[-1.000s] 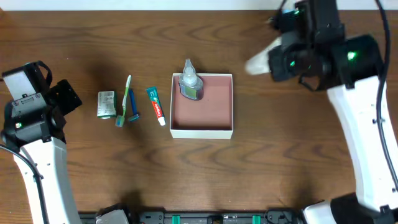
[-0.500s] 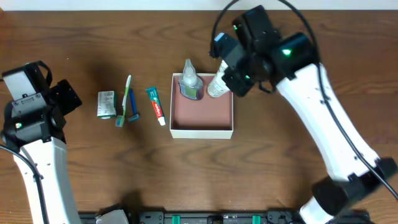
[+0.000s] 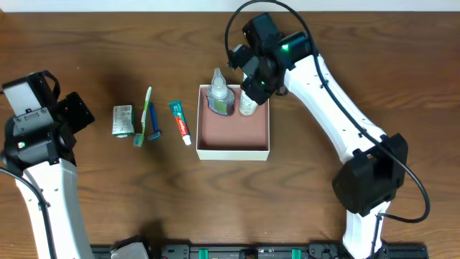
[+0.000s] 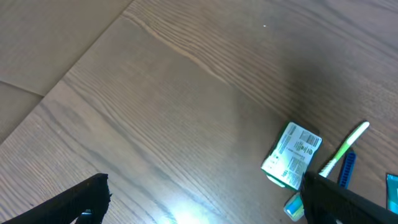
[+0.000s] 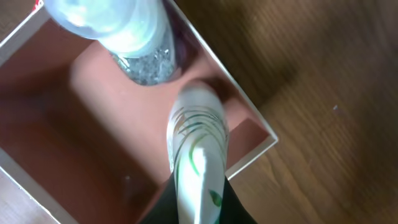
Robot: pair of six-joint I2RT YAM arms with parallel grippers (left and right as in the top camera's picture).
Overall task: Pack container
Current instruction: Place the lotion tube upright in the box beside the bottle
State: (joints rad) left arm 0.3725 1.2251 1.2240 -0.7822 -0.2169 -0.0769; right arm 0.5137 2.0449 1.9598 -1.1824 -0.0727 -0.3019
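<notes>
Table (image 3: 108,187): one container (image 3: 233,152) (two bottles (image 3: 219,97) inside)

R gripper (image 5: 196,210) clamps white bottle (image 5: 198,146) w/ green stripes, over container (image 5: 56,143) floor nr its corner, beside clear bottle (image 5: 134,37).

Robot lab; wooden table (image 3: 108,43) flanked by white arms (image 3: 330,101).

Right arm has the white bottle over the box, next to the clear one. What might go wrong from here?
1. The white bottle, held by the right gripper, is close beside the upright clear bottle in the container; a nudge might topple that one.
2. It is near the container's corner wall and may catch the rim.
</notes>
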